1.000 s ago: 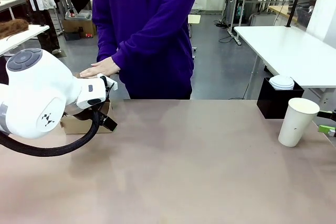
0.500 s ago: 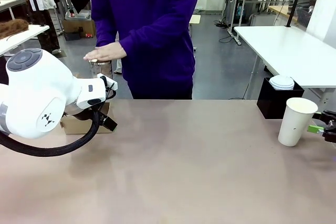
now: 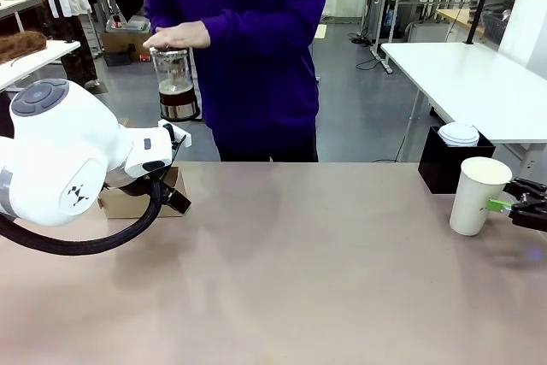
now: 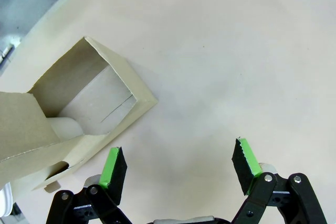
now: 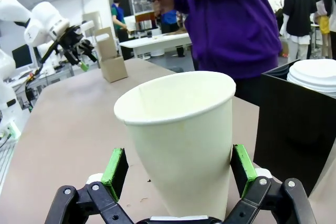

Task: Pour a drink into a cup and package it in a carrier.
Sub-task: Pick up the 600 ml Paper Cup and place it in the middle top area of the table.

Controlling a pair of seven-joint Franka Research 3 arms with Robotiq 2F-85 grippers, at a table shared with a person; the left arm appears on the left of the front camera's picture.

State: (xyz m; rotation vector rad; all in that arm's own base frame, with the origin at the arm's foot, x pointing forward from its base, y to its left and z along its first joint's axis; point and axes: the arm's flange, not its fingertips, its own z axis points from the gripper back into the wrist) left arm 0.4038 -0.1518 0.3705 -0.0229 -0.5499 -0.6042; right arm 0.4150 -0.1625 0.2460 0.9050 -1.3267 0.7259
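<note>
One broad tan table carries the scene, with a person in a purple top standing at its far side. That person's hand grips the top of the glass jug, held in the air beyond the table's far left. The drink fills only the jug's lower part.

Near the left edge stands the cardboard carrier, open upward, with something pale and rounded in one compartment that I cannot identify. The left gripper hangs just beside it, jaws wide and empty.

At the far right a black box holds stacked white lids. Just in front of it, the paper cup sits between the wide-spread fingers of the right gripper, not clamped. No liquid shows inside it.

Light and thin-walled, the cup would probably crush or tip easily, so a gentle hold around its lower half seems best. Once filled it will likely be top-heavy.
</note>
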